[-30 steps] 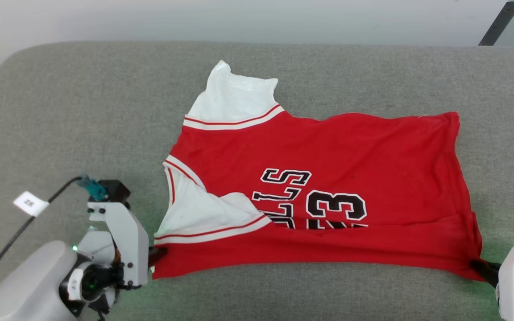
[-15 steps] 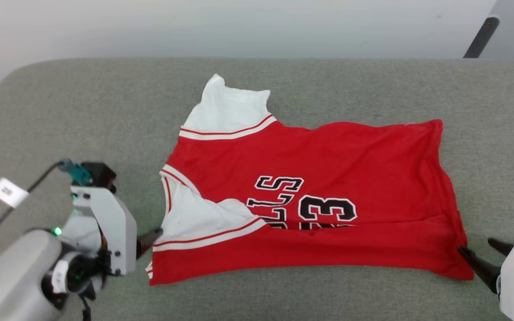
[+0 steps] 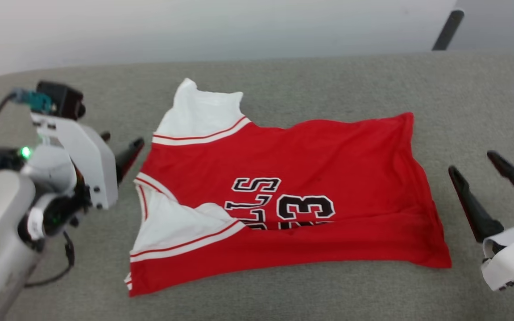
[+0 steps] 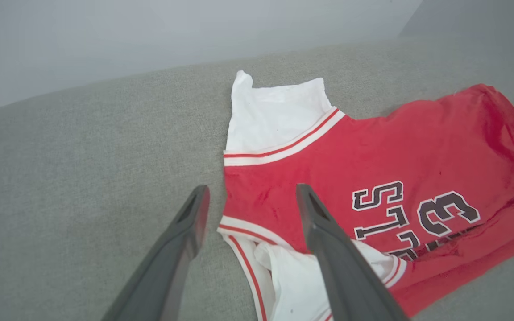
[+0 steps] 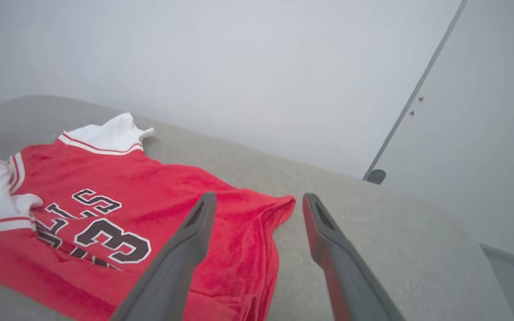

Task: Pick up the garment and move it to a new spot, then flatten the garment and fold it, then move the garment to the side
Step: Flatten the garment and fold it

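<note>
Fabric of the garment lies spread in the middle of a grey upholstered surface, red body facing up and the black letters and the 3 reading sideways. Its nearest long edge is doubled back over itself, so a red fold hides the lower part of the lettering. One white sleeve points toward the far side of the surface; the other lies crumpled across the near left corner, its striped trim slanting along the fold. The hem forms the right-hand edge, wavy and slightly rucked.

Bare grey runs all round: a broad band beyond the far sleeve up to the pale wall, a narrower strip along the near fold, and open stretches to either side.

Left gripper hangs at the collar edge with fingers spread wide and nothing between them; in the left wrist view one finger overlaps the red shoulder and the other the grey. Whether either touches, I cannot tell. Right gripper stands apart from the hem, fingers wide and empty, with a gap of grey between it and the cloth.
</note>
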Robot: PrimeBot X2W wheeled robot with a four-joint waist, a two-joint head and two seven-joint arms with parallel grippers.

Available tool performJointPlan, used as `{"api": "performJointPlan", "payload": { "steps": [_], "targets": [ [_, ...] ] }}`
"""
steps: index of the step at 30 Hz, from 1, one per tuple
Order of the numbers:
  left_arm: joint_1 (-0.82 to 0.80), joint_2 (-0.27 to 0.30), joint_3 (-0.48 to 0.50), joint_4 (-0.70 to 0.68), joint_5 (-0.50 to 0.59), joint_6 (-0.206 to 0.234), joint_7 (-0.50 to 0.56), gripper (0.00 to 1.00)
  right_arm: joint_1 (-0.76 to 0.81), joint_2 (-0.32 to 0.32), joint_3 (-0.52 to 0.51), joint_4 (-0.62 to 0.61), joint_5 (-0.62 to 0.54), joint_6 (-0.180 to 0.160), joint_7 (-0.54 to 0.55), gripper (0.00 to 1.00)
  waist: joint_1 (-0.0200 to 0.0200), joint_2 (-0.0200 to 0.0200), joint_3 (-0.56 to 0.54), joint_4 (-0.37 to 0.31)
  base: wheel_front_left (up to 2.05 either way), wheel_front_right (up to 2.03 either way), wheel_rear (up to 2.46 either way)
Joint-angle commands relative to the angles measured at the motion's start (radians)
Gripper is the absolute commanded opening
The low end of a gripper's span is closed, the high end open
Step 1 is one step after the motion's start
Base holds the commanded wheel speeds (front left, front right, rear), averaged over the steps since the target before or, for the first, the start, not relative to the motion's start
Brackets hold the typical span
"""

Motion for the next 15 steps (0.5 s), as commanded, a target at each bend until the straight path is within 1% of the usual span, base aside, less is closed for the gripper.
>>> {"api": "performJointPlan", "payload": {
  "steps": [1,4,7,10,15],
  "targets": [
    [-0.033,-0.008,0.0,0.018,0.017,-0.015,-0.011,1.0,-0.02,0.013,0.002,0.001,-0.037,-0.001,-0.069,1.0,0.0,0.0,0.028,-0.029,0.0,0.0,0.0],
    [-0.092,-0.017,-0.003,0.056,0.043,-0.038,-0.019,1.0,-0.045,0.049,-0.002,0.012,-0.087,-0.001,-0.18,1.0,0.0,0.0,0.057,-0.055,0.0,0.0,0.0],
    [-0.154,-0.027,-0.001,0.099,0.062,-0.061,-0.026,1.0,-0.068,0.085,-0.003,0.023,-0.124,-0.001,-0.256,1.0,0.0,0.0,0.095,-0.084,0.0,0.0,0.0],
    [-0.215,-0.03,-0.001,0.145,0.078,-0.084,-0.024,1.0,-0.086,0.117,-0.009,0.031,-0.146,-0.001,-0.301,1.0,0.0,0.0,0.138,-0.114,0.0,0.0,0.0],
    [-0.324,-0.03,-0.004,0.219,0.103,-0.122,0.003,1.0,-0.107,0.15,-0.016,0.039,-0.153,-0.001,-0.339,1.0,0.0,0.0,0.228,-0.159,0.0,0.0,0.0]
  ]
}}
